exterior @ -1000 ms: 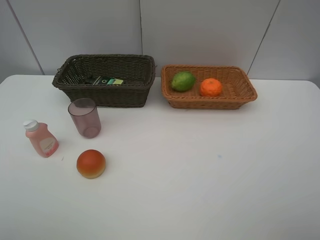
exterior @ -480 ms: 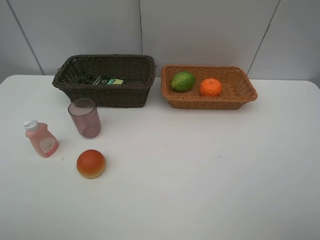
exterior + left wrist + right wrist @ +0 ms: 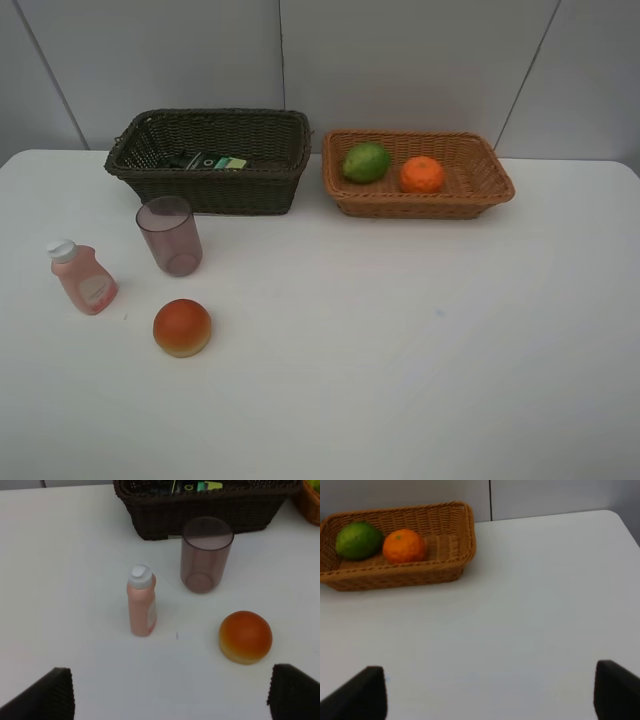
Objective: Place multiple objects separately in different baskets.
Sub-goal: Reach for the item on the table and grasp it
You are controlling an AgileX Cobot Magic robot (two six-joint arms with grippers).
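White tabletop (image 3: pixel 400 350) before pale wall panels, high view. We find nothing displaced over the last second: every object keeps its place, and neither arm enters the high view.

The lime (image 3: pixel 366 162) and tangerine (image 3: pixel 422 174) lie side by side in the tan basket (image 3: pixel 420 205). The pump bottle (image 3: pixel 215 161) lies in the dark brown basket (image 3: pixel 215 190). Three objects stand on the table, near that basket's front: the purple cup (image 3: pixel 170 236) upright, the pink bottle (image 3: pixel 83 278) upright, and the red-orange bun (image 3: pixel 182 327) nearest the camera.

We judge the sorting half done, in a pause between placements. The left gripper (image 3: pixel 167 694) hangs with fingers spread wide and empty, facing these three. The right gripper (image 3: pixel 490 692) is likewise apart and empty, over bare table short of the tan basket.

Only a strip of the pump bottle's label shows above the wicker rim. Both grippers' fingers are cut off at the wrist frames' edges.
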